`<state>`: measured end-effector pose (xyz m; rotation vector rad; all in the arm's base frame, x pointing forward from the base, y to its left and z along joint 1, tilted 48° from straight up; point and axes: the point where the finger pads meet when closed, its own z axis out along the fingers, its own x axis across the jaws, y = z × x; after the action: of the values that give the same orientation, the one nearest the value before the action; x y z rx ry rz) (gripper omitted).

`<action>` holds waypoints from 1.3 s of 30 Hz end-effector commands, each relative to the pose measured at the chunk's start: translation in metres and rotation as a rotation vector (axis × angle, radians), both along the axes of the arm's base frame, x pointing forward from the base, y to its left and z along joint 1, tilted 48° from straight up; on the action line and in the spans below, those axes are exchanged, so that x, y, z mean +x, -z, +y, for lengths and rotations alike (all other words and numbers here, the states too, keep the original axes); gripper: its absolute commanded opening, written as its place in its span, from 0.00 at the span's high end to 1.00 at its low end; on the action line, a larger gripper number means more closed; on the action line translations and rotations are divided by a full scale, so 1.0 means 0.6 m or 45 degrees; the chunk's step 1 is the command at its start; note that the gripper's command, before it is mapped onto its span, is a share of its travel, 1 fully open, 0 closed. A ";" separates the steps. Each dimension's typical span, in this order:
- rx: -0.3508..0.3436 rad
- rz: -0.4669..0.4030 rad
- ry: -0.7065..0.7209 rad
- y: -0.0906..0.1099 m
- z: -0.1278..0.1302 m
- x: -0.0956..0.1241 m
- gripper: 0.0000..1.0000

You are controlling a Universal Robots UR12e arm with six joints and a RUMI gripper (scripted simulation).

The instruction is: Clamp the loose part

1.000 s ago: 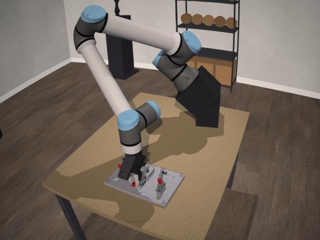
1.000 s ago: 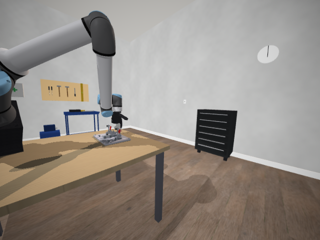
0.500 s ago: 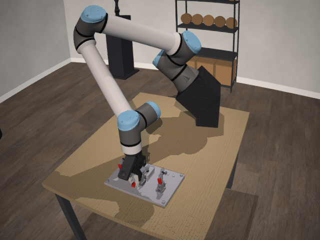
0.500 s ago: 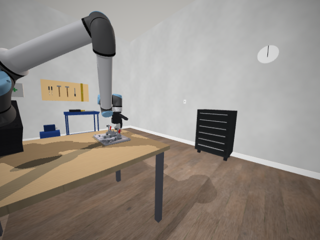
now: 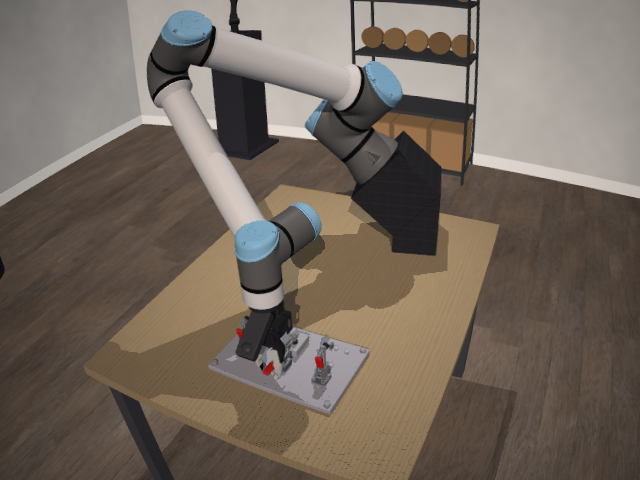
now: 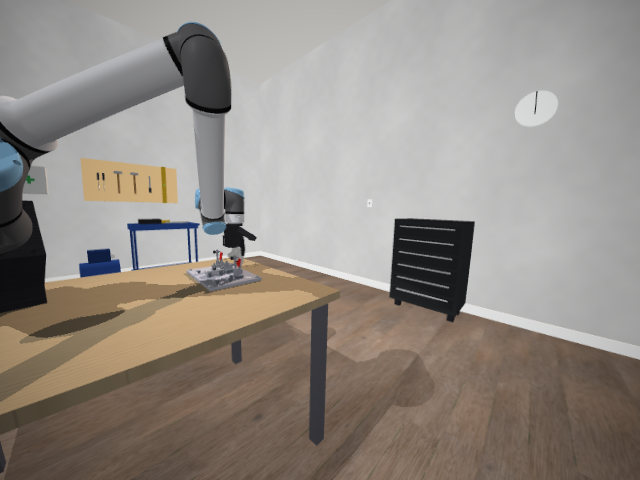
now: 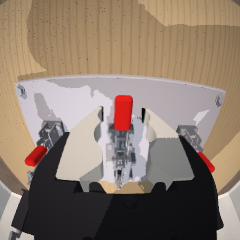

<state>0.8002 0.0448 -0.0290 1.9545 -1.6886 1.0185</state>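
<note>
Wrist view shows the tool (image 5: 268, 365) (image 6: 239, 252) (image 7: 122, 108) released, its parted fingers astride the middle red handle (image 5: 268, 368) (image 6: 238, 262) (image 7: 123, 113). Relative to the fixture plate (image 5: 343, 374) (image 6: 250, 279) (image 7: 167, 92), both are above it.
</note>
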 end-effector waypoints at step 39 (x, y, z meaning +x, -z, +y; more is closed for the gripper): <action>0.000 -0.001 -0.001 -0.051 0.052 -0.021 0.72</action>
<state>0.7920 0.0645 -0.0096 1.9551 -1.6881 1.0194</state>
